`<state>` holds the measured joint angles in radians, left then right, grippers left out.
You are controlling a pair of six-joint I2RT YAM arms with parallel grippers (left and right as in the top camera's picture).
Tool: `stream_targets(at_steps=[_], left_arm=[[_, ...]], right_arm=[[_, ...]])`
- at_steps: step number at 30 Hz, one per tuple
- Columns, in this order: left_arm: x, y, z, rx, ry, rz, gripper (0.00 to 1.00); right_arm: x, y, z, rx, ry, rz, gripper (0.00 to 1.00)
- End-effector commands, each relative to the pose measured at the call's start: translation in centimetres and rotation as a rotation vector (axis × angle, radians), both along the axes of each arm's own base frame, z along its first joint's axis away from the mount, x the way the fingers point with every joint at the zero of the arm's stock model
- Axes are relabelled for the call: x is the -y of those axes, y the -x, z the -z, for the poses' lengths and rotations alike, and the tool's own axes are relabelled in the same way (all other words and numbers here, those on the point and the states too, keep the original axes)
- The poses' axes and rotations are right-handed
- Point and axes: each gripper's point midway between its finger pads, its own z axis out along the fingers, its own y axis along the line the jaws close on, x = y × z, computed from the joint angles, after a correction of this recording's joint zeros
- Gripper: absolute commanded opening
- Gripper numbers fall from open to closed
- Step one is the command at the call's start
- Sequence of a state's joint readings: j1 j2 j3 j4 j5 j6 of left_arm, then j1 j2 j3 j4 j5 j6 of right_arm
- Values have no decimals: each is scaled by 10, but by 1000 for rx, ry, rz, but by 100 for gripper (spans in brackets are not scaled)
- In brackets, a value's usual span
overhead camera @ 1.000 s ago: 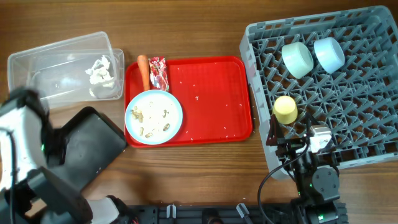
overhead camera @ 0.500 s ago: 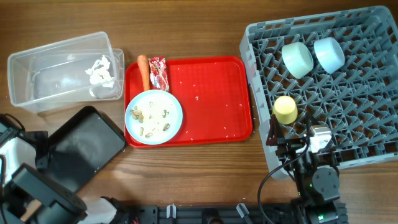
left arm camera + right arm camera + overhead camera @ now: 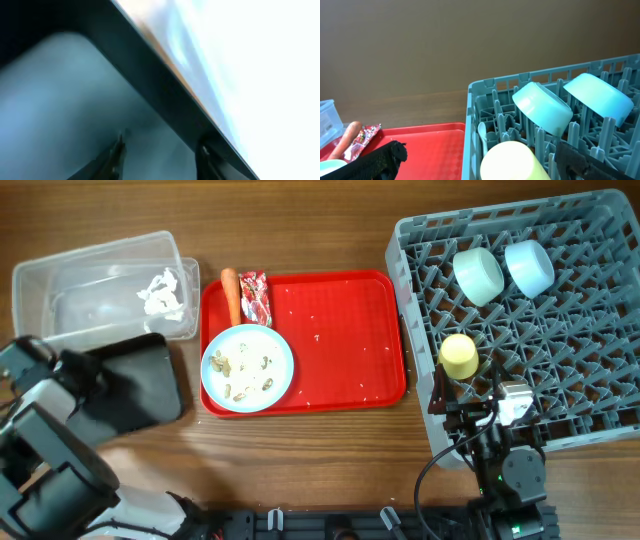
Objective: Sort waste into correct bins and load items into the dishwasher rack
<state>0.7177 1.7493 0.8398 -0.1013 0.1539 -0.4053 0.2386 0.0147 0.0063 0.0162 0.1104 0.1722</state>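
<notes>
My left gripper point(image 3: 85, 370) is partly open at the back rim of the black tray point(image 3: 140, 385), below the clear tub point(image 3: 100, 248); its fingers point(image 3: 161, 150) straddle the tray wall point(image 3: 150, 75). The white tissue point(image 3: 162, 292) lies in the tub. The carrot piece point(image 3: 231, 292), the red wrapper point(image 3: 256, 298) and the light-blue plate point(image 3: 247, 367) with rice scraps sit on the red tray's left part. The grey rack point(image 3: 600, 400) holds the mint bowl point(image 3: 478, 275), light-blue bowl point(image 3: 528, 267), yellow cup point(image 3: 459, 356) and white spoon point(image 3: 481, 132). My right gripper point(image 3: 467, 402) is open just in front of the cup point(image 3: 512, 162).
The flat red tray point(image 3: 340, 340) lies between the tub and the rack, with crumbs scattered over it. The rack's front left corner point(image 3: 472, 125) is right before my right fingers. Bare wood table point(image 3: 300, 460) runs along the front.
The left arm came back to the black tray, and the tray has shifted up and left and turned square toward the tub. The right arm has not moved.
</notes>
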Motion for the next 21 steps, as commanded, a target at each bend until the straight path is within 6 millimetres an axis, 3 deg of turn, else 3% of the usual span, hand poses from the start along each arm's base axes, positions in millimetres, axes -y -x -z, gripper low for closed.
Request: stream_targets(at_steps=[1, 6, 8, 12, 13, 16, 19, 21], left_arm=[[34, -29, 2, -7, -69, 209, 48], [36, -33, -4, -34, -103, 208, 49], [42, -40, -24, 3, -75, 236, 52], [69, -46, -92, 88, 3, 314, 67], [89, -46, -124, 123, 36, 365, 72], [140, -44, -176, 157, 30, 483, 74], [205, -49, -198, 185, -9, 657, 73], [233, -55, -193, 154, -68, 721, 70]], right_arm=[[1, 0, -3, 11, -17, 5, 100], [1, 0, -3, 11, -17, 5, 100], [1, 0, -3, 10, -17, 5, 100], [1, 0, -3, 10, -17, 5, 100], [1, 0, -3, 11, -17, 5, 100], [1, 0, -3, 11, -17, 5, 100], [1, 0, -3, 11, -16, 5, 100], [1, 0, -3, 11, -17, 5, 100]])
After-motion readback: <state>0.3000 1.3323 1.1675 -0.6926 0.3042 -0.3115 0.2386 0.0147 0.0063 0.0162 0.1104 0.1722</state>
